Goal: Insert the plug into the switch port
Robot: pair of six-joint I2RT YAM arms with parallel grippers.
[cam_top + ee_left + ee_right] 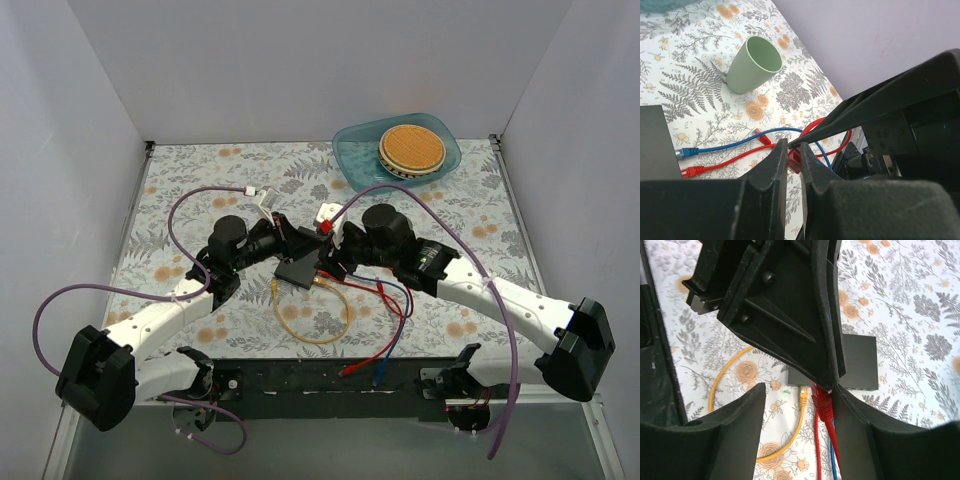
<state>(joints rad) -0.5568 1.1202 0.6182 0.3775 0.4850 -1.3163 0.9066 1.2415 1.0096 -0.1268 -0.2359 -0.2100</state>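
The left claw (792,147) is pinched together on the red plug (794,162) by its very tips, above the middle of the bench (180,200). The right claw (800,387) stands apart, straddling it. The black switch box (860,362) lies loose well below them, its port hidden. A push could slide the box, or the red cable (817,455) could drag the plug askew.

Bench (910,300): fern-and-flower print.
Flat matte black box (860,362): lying on it.
Right pincer (798,392): black fingers spread wide, holding nothing.
Red plastic cable plug (823,402): between those fingers, well above the box.
Left pincer (830,383): black, reaching from above, tips pinched on the plug.
Yellow cable (801,412): looped left, its plug well below the red one.
Thin blue cable (833,465): alongside the plug's red lead.
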